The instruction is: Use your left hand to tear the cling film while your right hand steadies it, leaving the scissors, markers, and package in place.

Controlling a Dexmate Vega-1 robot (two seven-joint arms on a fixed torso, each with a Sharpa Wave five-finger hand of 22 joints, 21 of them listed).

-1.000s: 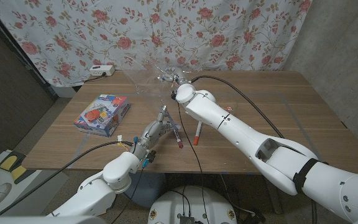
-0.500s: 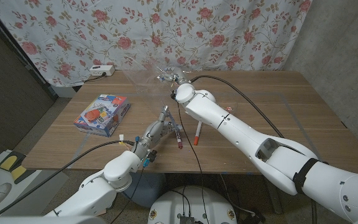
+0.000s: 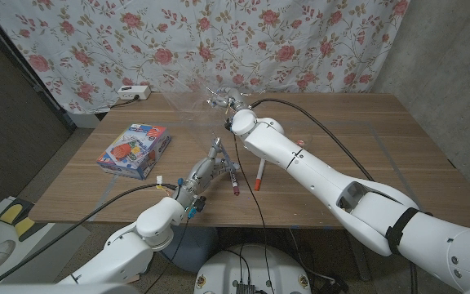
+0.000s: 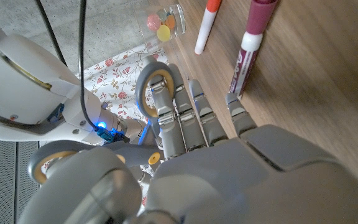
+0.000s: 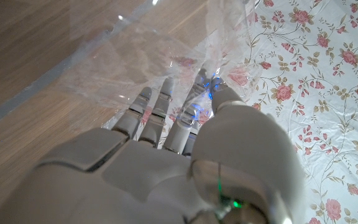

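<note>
Fingers of the right hand (image 5: 166,143) reach up into the cling film (image 5: 166,56), tips buried in crumpled clear sheet; looks like they're bunched on it, so I read that hand as holding the film up, i.e. the steadying job. In head view the right hand (image 3: 221,101) sits at the far middle of the table (image 3: 365,139) w/ film (image 3: 188,106) lifted off the wood as a faint clear sheet toward the flowered curtain (image 3: 219,41).

Left hand (image 4: 191,124) is well short of it: fingers straight, side by side, nothing between them, held up above the tabletop just beside a dark red marker (image 4: 248,46). Head view puts the left hand (image 3: 203,170) near the front middle, pointing toward the film but apart from it. So tear not begun, judging by this; left hand needs to go up and fwd to catch a free edge while right keeps tension.

Outward: red marker (image 3: 233,180) just beside left fingers, orange-capped marker (image 3: 259,174) a bit further right; both are in the left hand's path, so a low sweep could knock them. Scissors: can't pick them out for sure. Colourful package (image 3: 135,149) lies flat, well to the left, closed, contents hidden. White power strip (image 3: 133,93) at far left edge.

Small clear jar (image 4: 165,20) shows in left wrist view w/ coloured bits inside; can't tell what.
</note>
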